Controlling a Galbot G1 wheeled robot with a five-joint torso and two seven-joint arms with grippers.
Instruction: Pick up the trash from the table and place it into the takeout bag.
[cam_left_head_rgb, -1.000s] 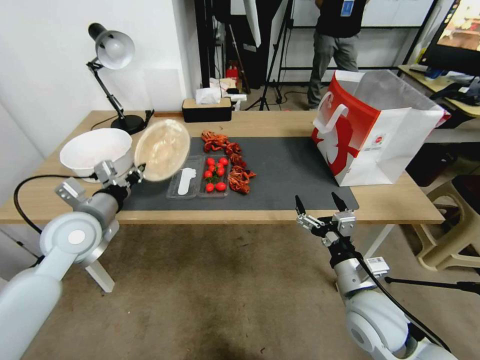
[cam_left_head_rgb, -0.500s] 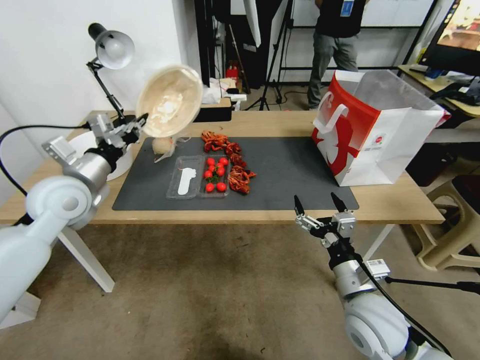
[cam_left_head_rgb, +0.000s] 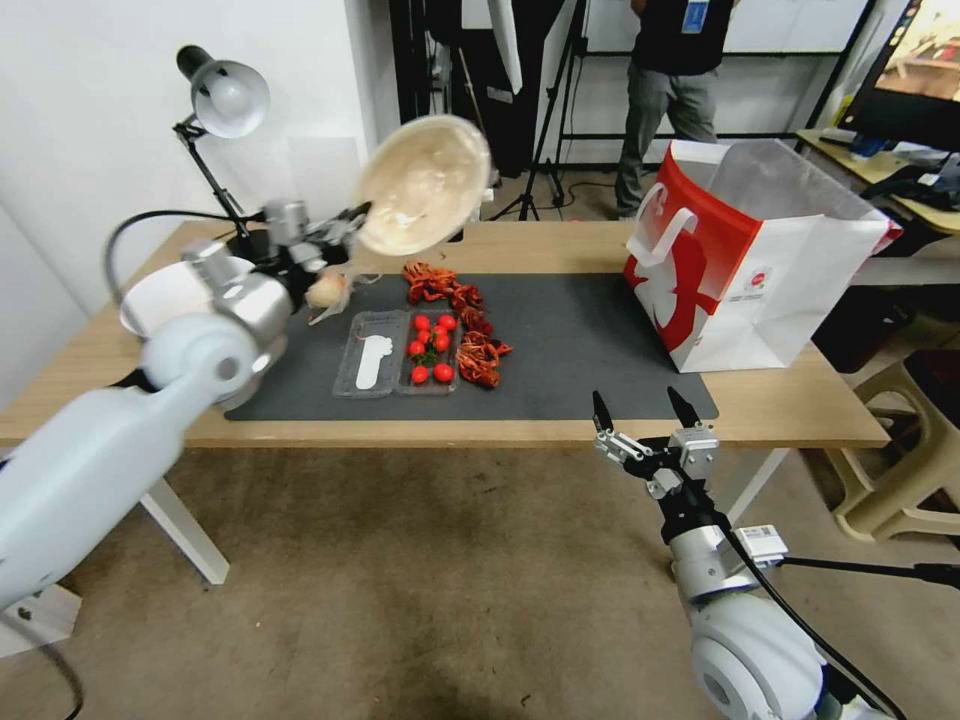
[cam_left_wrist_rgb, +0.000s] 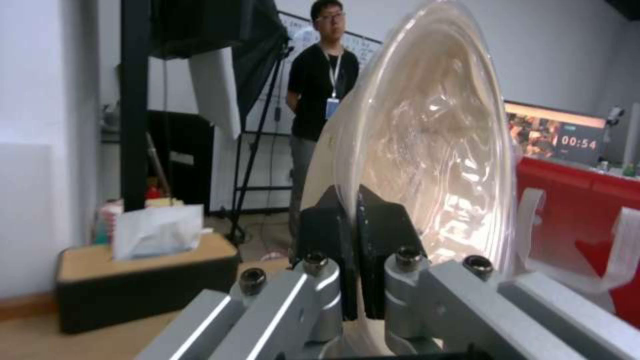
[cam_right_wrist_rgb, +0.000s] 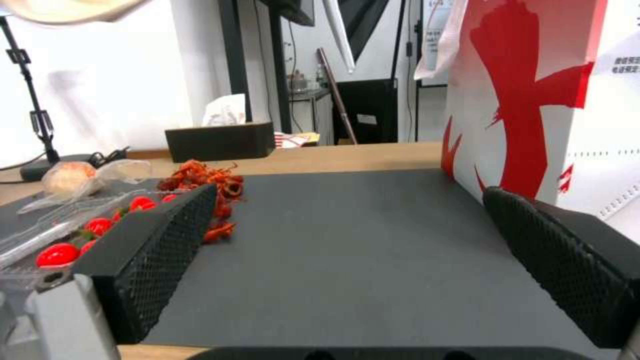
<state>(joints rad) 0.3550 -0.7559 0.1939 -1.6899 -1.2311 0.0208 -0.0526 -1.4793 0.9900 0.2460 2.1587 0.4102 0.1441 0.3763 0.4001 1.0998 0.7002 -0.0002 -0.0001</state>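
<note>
The left gripper (cam_left_head_rgb: 352, 222) is pinching the rim of a beige plastic bowl (cam_left_head_rgb: 424, 184), holding it tilted in the air above the far side of the grey mat (cam_left_head_rgb: 580, 335). Below the gripper, a small bagged lump (cam_left_head_rgb: 327, 289) is lying on the mat, with a clear tray of tomatoes (cam_left_head_rgb: 400, 352) and red crawfish shells (cam_left_head_rgb: 470, 330) just beyond. The takeout bag (cam_left_head_rgb: 760, 270) is standing well off to its right. The right gripper (cam_left_head_rgb: 645, 410) is hanging spread apart at the table's (cam_left_head_rgb: 790, 405) near edge.
</note>
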